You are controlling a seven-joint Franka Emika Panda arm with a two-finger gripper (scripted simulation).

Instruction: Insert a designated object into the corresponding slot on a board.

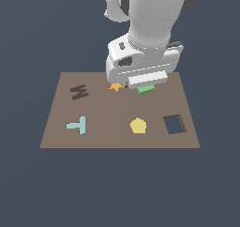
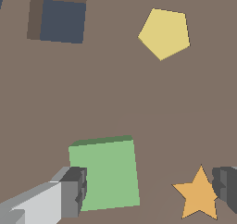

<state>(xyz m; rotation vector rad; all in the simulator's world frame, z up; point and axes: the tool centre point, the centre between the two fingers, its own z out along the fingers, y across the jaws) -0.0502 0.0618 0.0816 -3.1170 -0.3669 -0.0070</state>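
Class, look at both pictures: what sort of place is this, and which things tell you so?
Likely a simulated shape-sorting test scene, not a real room: a brown board floats on flat featureless blue-grey, bearing a square slot and a green square block, with flat rendered shading throughout.

Dark M-shaped mark [image 1: 79,91] on the board [image 1: 61,109], pale blue T-shaped piece [image 1: 77,125] beside it, no other readable text

We count one brown board [image 1: 117,137]. On it we record one green square block [image 2: 105,172], one yellow pentagon [image 1: 138,125], one orange star [image 2: 197,194], one pale blue T-shape [image 1: 77,125], one dark M-shaped mark [image 1: 78,92], and one square slot [image 1: 174,124].
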